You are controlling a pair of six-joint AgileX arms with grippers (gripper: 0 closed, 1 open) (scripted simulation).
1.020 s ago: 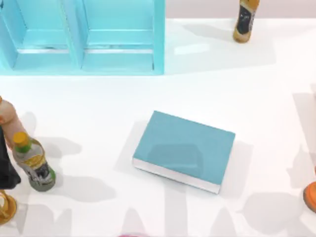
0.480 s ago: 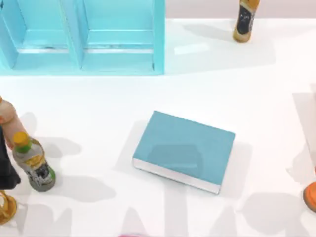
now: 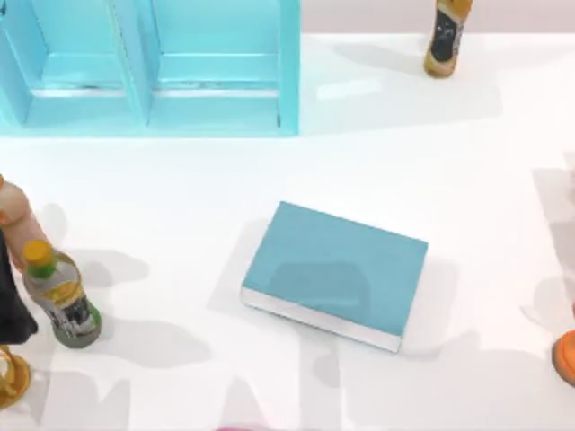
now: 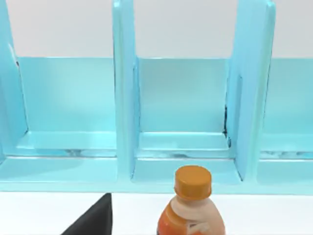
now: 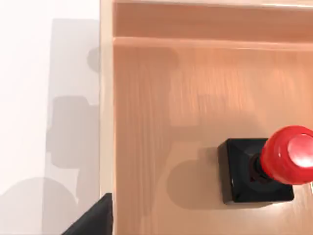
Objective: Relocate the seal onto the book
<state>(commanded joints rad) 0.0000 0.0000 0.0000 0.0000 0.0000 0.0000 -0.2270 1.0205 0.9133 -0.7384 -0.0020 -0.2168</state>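
Seal (image 5: 259, 169) upright on wooden tray (image 5: 161, 107), near raised rim, well apart from book (image 3: 334, 273). Finger state of both grippers: cannot tell. Risks: round glossy knob slipping from pinch; block base snagging rim during lift.

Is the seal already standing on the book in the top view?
No, the book's teal cover lies bare, while the right wrist view shows the seal standing on a wooden tray.

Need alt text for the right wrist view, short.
A seal with a black square base and glossy red knob stands on a light wooden tray with a raised rim. Beside the tray lies white table crossed by grey shadows, and a dark wedge pokes in at the picture's edge.
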